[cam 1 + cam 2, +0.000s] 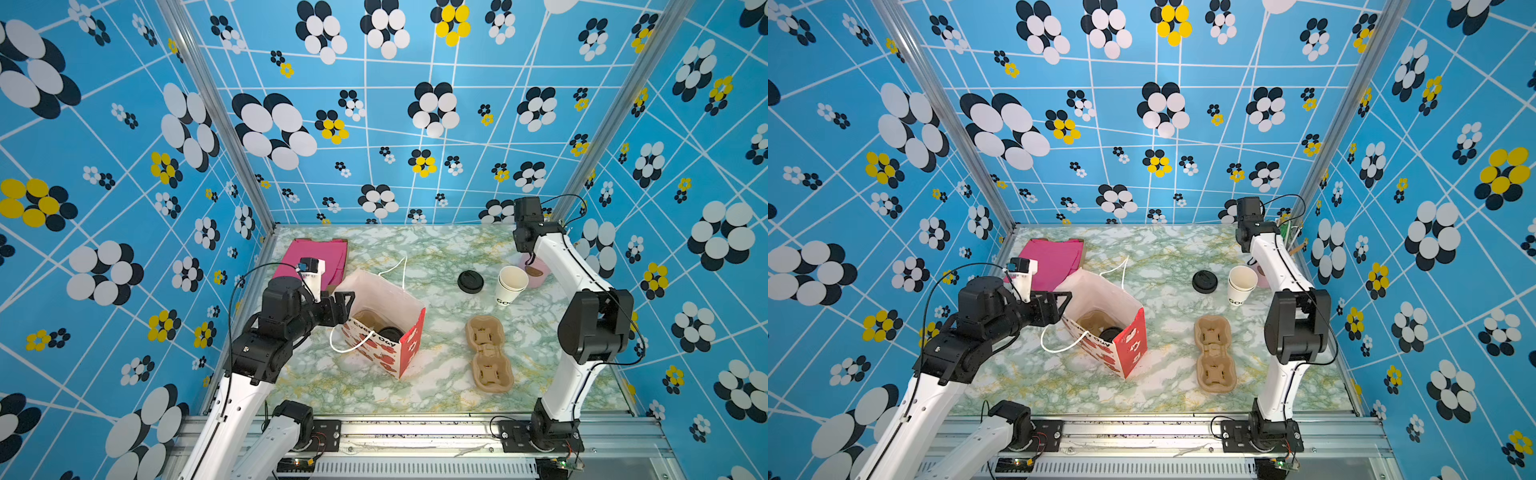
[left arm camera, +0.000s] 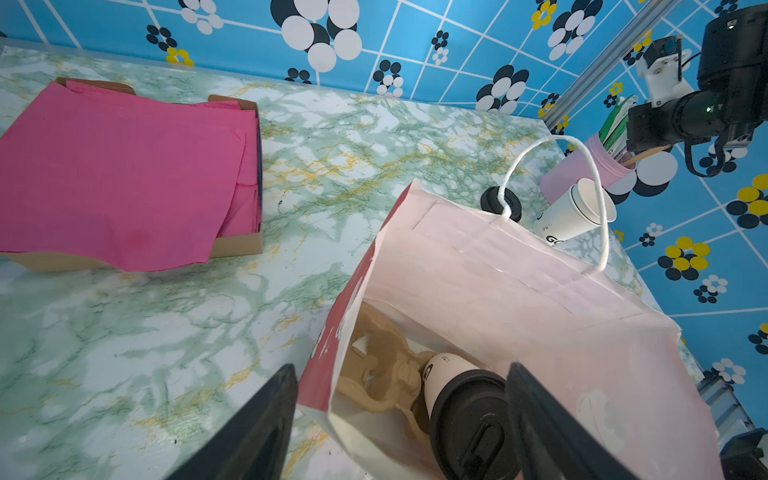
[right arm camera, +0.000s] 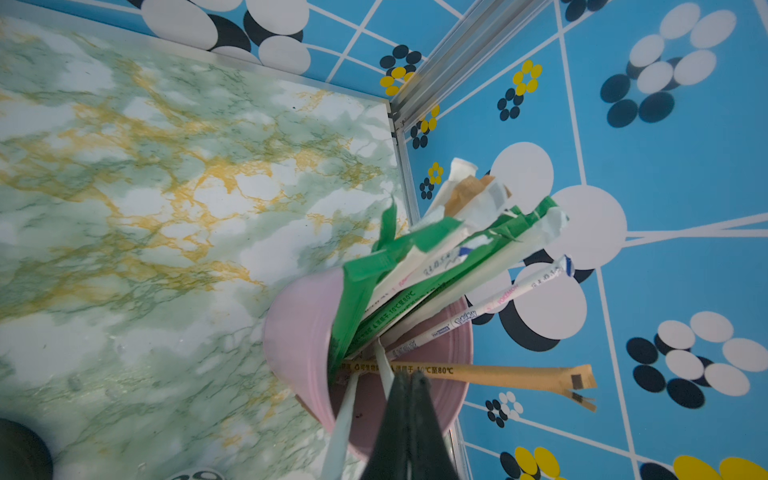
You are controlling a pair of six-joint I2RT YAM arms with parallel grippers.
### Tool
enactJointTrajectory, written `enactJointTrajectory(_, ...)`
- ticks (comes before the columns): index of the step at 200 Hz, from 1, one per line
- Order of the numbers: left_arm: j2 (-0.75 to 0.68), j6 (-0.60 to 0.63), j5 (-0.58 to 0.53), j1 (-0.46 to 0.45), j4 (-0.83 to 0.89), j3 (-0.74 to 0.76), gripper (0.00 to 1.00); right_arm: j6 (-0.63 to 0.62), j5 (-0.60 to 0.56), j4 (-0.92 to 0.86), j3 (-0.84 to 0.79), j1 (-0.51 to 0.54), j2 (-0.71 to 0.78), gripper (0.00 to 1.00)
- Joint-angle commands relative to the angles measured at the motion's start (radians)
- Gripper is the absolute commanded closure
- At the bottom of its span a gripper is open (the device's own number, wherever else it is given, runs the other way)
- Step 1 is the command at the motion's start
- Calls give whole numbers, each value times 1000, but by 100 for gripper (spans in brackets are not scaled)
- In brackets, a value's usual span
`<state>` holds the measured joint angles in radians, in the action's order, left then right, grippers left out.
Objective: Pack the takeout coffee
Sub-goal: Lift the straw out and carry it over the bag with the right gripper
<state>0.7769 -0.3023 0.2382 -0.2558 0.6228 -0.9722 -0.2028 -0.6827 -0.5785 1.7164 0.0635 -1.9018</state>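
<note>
Takeout coffee (image 2: 446, 376) is inside the paper bag (image 1: 409, 343), lower middle of both top views, slightly left of centre. It sits in a brown cup carrier (image 2: 380, 374) on the bag's floor. Its long axis runs floor to mouth of the bag: black sip lid end up toward the opening, base down in the carrier. Black lettering on the white side shows in the left wrist view. From above only the lid is visible, so I can't tell the exact tilt.

Left claw (image 1: 344, 306) is spread wide at the bag's left rim. In the wrist view one finger (image 2: 266, 424) is outside the red wall and the other is over the bag's inside. The coffee's lid shows between them, deeper down and apart from both.

Right claw (image 3: 409, 376) is pressed together, upper right of the top views. Its tips are in the mouth of a pink holder (image 3: 299, 332), among wrapped straws (image 3: 436, 266). Can't tell if a wrapper is caught between them.

Elsewhere on the desk (image 1: 436, 257):
- loose black lid (image 1: 470, 281), right of centre
- stacked lidless white cups (image 1: 510, 286), just right of that lid and upright
- spare carrier (image 1: 489, 355), lying flat right of the bag
- pink cloth (image 1: 316, 257) over a box, upper left of the desk
</note>
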Motion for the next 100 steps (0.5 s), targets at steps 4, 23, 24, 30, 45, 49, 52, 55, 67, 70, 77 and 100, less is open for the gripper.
enactJointTrajectory(4,-10,5,6,3,-15,11,20,-3,-20,17,-27,-6,71,100)
enactJointTrajectory(23,-11,3,7,1,-17,10,20,5,-19,19,-35,-5,130,100)
enactJointTrajectory(24,-11,2,7,1,-17,9,20,7,-20,20,-35,-5,133,100)
enactJointTrajectory(30,-12,2,8,1,-17,10,20,9,-20,18,-37,-5,155,100)
enactJointTrajectory(45,-13,-2,9,1,-20,10,20,16,-17,16,-41,-6,206,100)
enactJointTrajectory(49,-14,-3,10,1,-21,12,20,18,-18,17,-43,-5,220,100)
enactJointTrajectory(52,-13,-4,10,2,-22,12,20,19,-18,17,-43,-4,230,100)
enactJointTrajectory(55,-14,-6,11,2,-24,13,20,20,-17,15,-44,-4,240,100)
enactJointTrajectory(67,-15,-11,15,1,-30,17,20,21,-17,12,-44,-2,277,100)
enactJointTrajectory(70,-14,-13,15,2,-32,18,20,21,-17,9,-43,-1,286,100)
enactJointTrajectory(77,-14,-16,18,1,-35,19,20,21,-18,4,-40,1,306,100)
enactJointTrajectory(100,-11,-24,24,2,-38,17,20,23,-14,-23,-12,16,369,100)
